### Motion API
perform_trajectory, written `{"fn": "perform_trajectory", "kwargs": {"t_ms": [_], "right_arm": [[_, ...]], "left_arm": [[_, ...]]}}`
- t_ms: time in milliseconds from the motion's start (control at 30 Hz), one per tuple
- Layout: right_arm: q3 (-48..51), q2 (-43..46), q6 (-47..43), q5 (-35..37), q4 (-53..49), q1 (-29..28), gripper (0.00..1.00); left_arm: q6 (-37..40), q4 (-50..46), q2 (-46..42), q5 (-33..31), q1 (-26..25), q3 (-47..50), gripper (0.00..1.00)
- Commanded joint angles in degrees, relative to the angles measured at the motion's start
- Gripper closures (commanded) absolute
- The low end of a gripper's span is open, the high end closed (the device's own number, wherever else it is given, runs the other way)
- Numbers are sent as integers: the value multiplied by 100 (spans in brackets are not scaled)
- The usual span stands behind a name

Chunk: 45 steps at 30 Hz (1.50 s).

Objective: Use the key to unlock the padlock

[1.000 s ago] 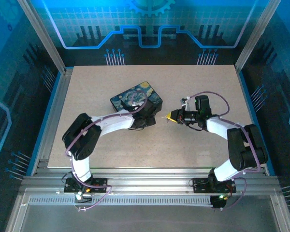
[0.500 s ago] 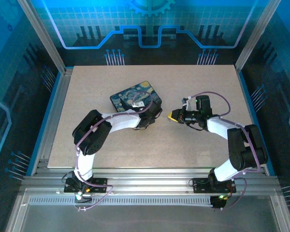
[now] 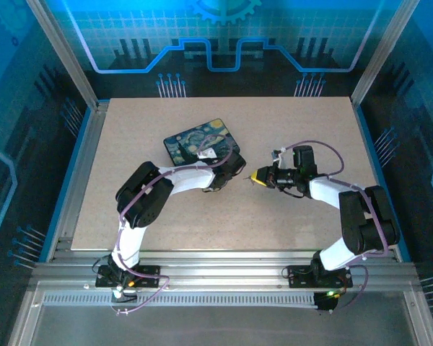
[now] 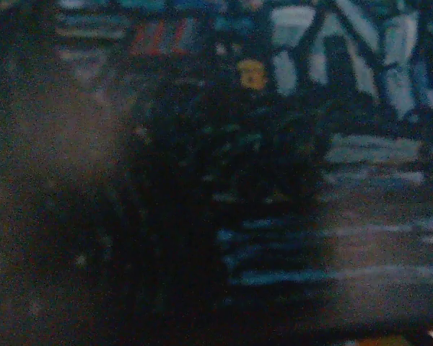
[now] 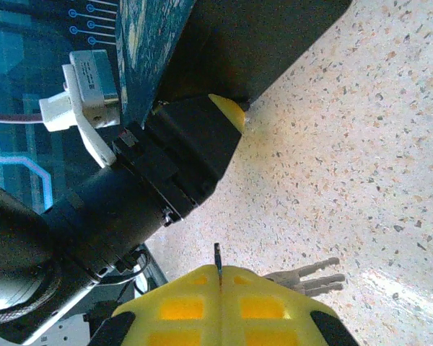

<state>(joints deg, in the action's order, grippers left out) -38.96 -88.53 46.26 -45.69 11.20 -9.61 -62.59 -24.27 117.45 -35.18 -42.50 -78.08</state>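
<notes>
step: bringing the key to the lock; insertion not yet begun.
left gripper (image 3: 236, 168): set against the near right corner of the box (image 3: 195, 140). the right wrist view shows one yellow fingertip (image 5: 228, 112) touching the box's lower edge. the left wrist view is dark and blurred, so i cannot tell how far the jaws stand apart or what is between them.
right gripper (image 3: 255, 175): low over the table (image 3: 296, 122), just beside the left gripper with a small gap between them. its yellow pads (image 5: 180, 308) are pressed together.
key (image 5: 312, 277): held at the right gripper. silver blades stick out to one side of the pads, and a thin dark sliver stands up from the seam between them.
padlock: not made out in any view. probably at the box corner where the left fingertip rests, hidden by that gripper.
governing relation: that corner lies straight ahead of the right gripper, toward the robot's left. the gripper's long axis and the sliver at the seam point at it. the silver blades lie crosswise to that line.
nearer arm: left for the lock, right for the key.
next move, judged: a short straight advance by the right arm, once the blade is lined up with the keyway.
risk, judged: with the keyway unseen, the blade may strike the left fingertip or the box edge and slip in the pads.
</notes>
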Motion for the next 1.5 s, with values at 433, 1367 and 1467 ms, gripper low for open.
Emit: {"fn": "perform_trajectory", "kwargs": {"t_ms": [433,1367,1467], "right_arm": [[65,738,-1021,74,-1089,69,100],[-595,2049,-1959,782,-2818,81,100],[-667,1905,-2002,732,-2834,203,100]], "left_arm": [[1087,-1252,-889,1220,272,-224,97],[1104,-3758,-579,2781,471,-2267,46],[578,-3020,-424,2264,399,-1997,43]]}}
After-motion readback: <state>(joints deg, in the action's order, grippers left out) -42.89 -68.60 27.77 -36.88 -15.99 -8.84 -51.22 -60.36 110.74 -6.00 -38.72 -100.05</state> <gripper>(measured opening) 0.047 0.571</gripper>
